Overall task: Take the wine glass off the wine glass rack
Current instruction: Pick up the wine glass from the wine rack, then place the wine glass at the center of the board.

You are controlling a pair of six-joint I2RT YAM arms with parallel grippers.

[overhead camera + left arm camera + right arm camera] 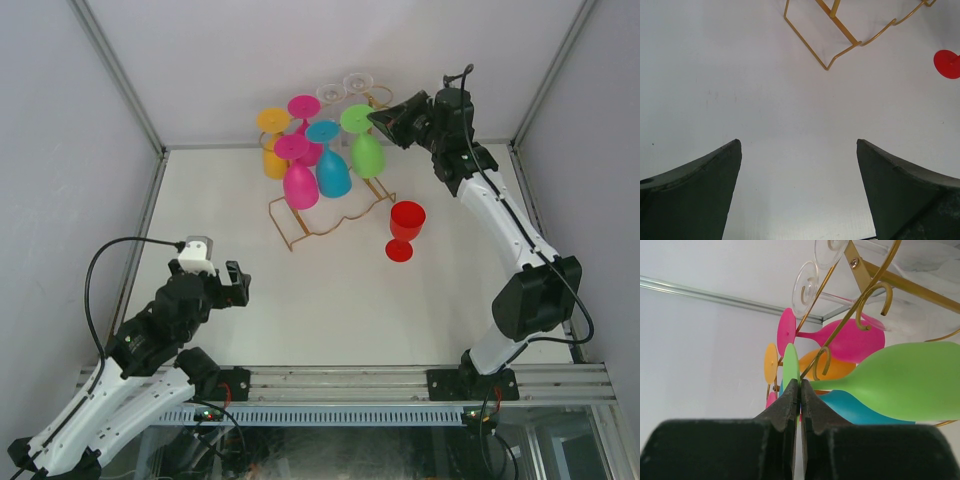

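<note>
white table, green wine glass hanging bowl-down

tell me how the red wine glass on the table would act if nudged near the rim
The red wine glass stands upright on a narrow stem and small foot, so a high nudge would probably tip it. It looks like opaque plastic, so likely light and not brittle. On its side, it could roll.

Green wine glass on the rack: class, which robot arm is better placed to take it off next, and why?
Right. The right gripper is shut at the foot of the green wine glass, up at the wine glass rack; the left gripper hangs open over the table, short of it.
</note>
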